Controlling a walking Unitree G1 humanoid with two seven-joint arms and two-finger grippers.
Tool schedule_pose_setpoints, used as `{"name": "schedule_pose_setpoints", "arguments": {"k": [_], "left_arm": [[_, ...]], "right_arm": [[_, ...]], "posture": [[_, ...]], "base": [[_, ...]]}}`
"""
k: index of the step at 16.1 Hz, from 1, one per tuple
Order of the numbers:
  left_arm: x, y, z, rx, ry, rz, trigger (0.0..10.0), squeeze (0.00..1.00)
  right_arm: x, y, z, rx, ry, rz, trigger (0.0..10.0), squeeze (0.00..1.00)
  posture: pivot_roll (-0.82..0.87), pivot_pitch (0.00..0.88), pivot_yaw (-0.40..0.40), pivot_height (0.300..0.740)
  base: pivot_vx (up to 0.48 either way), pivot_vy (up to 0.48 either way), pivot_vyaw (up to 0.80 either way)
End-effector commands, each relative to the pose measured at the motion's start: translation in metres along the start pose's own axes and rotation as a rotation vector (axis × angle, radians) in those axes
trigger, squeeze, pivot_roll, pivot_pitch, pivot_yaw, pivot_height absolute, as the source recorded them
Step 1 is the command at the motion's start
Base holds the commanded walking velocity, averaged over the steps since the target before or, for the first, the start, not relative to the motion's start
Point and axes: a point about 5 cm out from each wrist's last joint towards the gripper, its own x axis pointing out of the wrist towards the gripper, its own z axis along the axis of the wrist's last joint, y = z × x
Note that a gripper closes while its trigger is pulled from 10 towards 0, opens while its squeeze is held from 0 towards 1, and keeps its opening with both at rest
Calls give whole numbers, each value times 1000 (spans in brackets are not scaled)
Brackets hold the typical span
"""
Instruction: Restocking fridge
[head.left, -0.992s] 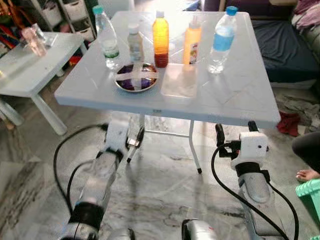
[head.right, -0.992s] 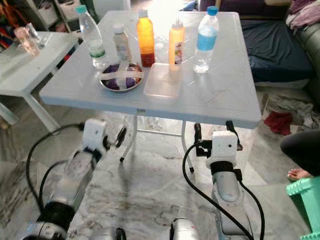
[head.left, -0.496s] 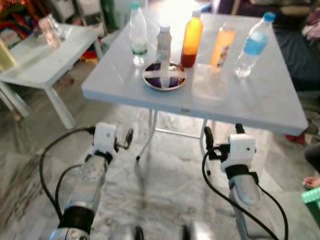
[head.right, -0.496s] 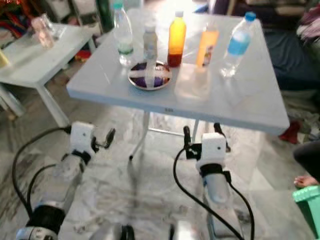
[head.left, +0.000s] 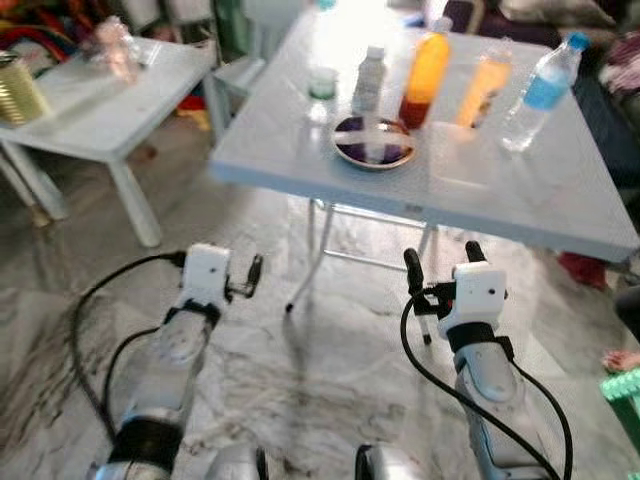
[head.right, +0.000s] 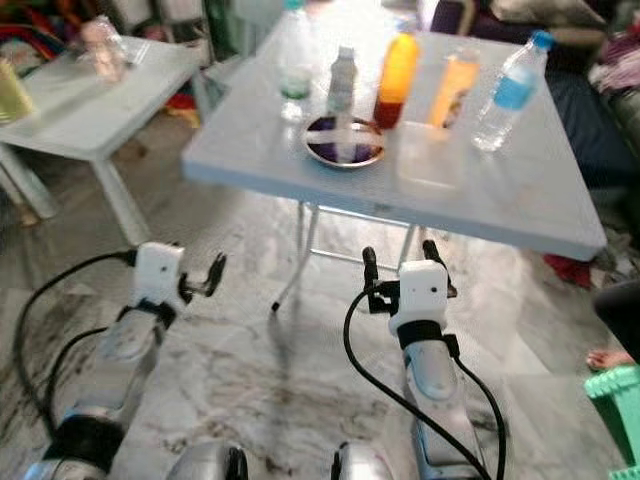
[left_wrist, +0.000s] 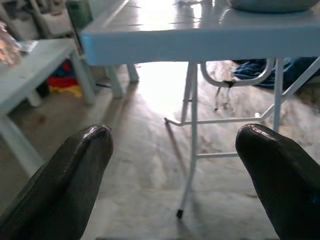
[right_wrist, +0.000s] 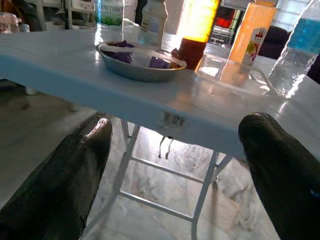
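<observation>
A white folding table (head.left: 300, 150) stands ahead of me. On it, in a row at the back, are a clear water bottle (head.left: 322, 80), a small white bottle (head.left: 371, 80), an orange juice bottle (head.left: 426, 78), a yellow-orange squeeze bottle (head.left: 484, 88) and a blue-labelled water bottle (head.left: 545, 88). In front of them sit a steel bowl (head.left: 374, 141) with purple contents and a clear plastic container (head.left: 458, 168). Both arms are held low before the table's near edge. My left gripper (head.left: 250, 275) is open and holds nothing, as the left wrist view (left_wrist: 174, 135) confirms. My right gripper (head.left: 442, 258) is open and holds nothing too.
A low white side table (head.left: 90, 95) at the left carries a tin can (head.left: 20, 88) and a glass jar (head.left: 118, 50). A dark blue couch (head.right: 560, 100) lies beyond the table on the right. A person's foot (head.left: 622, 358) and a green basket (head.left: 622, 390) are at the right edge. Marble floor lies below.
The whole picture has shifted: the table now sits farther off and more to the right, and more of the side table shows. Both grippers stay open in the same low pose.
</observation>
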Motion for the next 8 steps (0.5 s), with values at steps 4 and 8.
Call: {"name": "schedule_pose_setpoints", "arguments": {"k": [4,8], "left_arm": [[-5,4,-1,9,11,-1,10000,0],[4,-16,14,-50,-47,-74,10000,0]], "right_arm": [[3,-5,-1,-4,5,-8,10000,0],[9,-11,6,12,-21,-40,10000,0]], "posture": [[-34,94,-6,740],[-41,92,-5,740]], "base": [[0,0,0],[0,0,0]]}}
